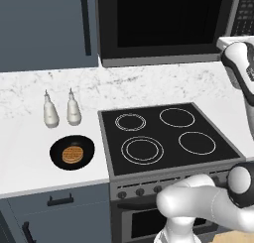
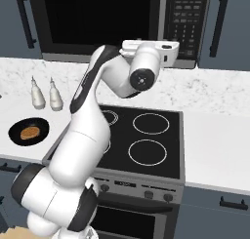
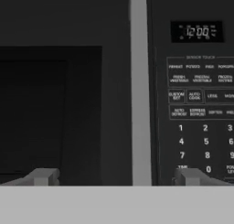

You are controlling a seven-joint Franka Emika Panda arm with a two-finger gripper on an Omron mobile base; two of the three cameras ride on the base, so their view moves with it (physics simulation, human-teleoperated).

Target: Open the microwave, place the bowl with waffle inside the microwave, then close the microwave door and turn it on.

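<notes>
microwave door (image 3: 64, 104) shut; pincer (image 3: 116, 176) spread wide before its grey handle (image 3: 139, 90), clock (image 3: 197, 32) legible up close.

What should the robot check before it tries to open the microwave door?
1. Microwave door shut, ready to be pulled: ok, it sits flush with the front.
2. End effector open and empty: ok, its fingertips stand wide apart with nothing between them.
3. End effector faces the door's grey edge strip, beside the button panel: ok.
4. Fingers touching the door: cannot tell.
5. Waffle in the bowl: ok, on the counter left of the stovetop.
6. Two white bottles stand apart from the bowl: ok.
</notes>
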